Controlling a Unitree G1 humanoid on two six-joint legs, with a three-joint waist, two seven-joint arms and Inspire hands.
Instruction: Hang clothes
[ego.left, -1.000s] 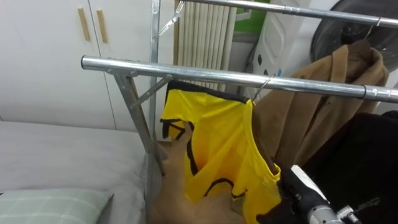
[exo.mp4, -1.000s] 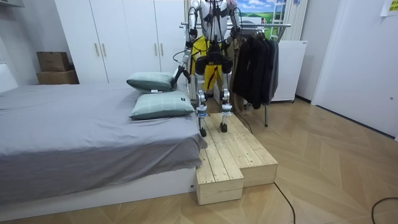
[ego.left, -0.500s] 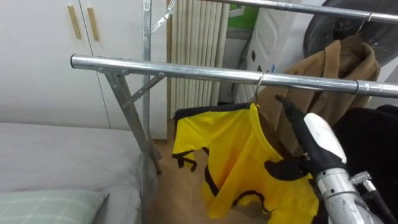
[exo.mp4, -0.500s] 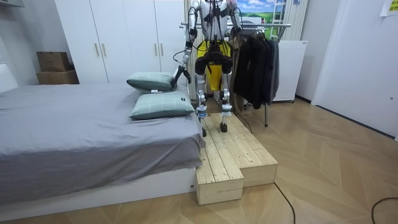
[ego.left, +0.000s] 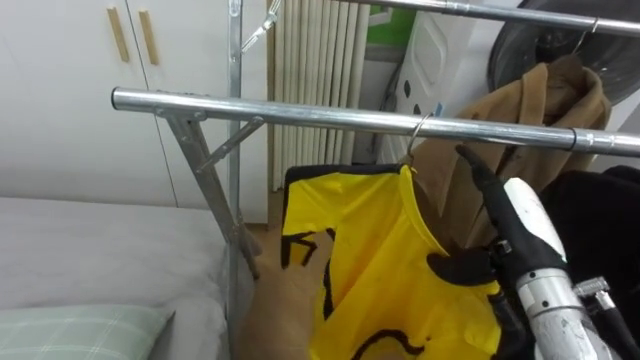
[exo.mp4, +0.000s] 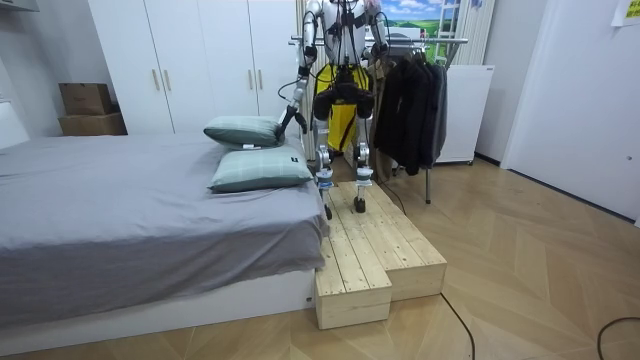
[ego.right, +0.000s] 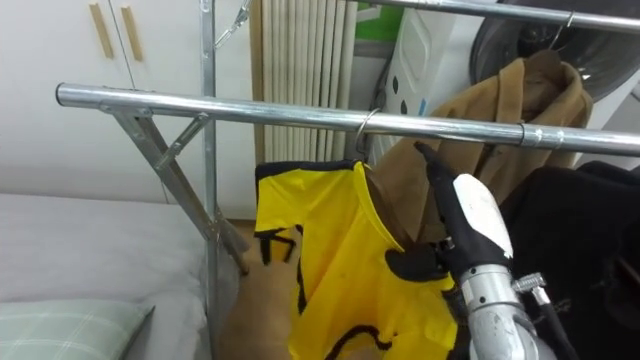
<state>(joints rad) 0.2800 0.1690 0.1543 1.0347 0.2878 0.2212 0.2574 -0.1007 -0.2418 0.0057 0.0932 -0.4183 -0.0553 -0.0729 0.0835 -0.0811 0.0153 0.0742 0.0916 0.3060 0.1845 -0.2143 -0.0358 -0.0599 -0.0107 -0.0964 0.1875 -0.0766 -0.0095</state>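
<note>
White wardrobe doors (ego.left: 60, 100) and a ribbed radiator (ego.left: 315, 60) stand behind the metal clothes rack you are facing. The yellow shirt (ego.left: 380, 250), trimmed in black along the shoulder and printed in black on the front, hangs on a hanger whose wire hook (ego.left: 420, 135) sits over the nearer rail (ego.left: 300, 110). The shirt hangs a little askew, with its collar edge away from the rack's slanted brace.

Your right hand (ego.left: 525, 225) is raised just to the right of the shirt. It is released, with fingers straight and pointing up toward the rail and nothing held. Its thumb (ego.left: 458, 267) sticks out sideways across the yellow cloth, though you cannot tell whether it touches. Behind the hand a brown coat (ego.left: 540, 130) hangs on the farther rail, and a black garment (ego.left: 610, 230) hangs further right. The farther rail (ego.left: 480, 12) runs higher up.

Below left you see the grey bed (ego.left: 100, 250) and a green checked pillow (ego.left: 80, 335). From the room view you are standing upright on a wooden platform (exo.mp4: 370, 240) beside the bed. Your left hand (exo.mp4: 288, 118) is lowered near the pillows, and it is open.
</note>
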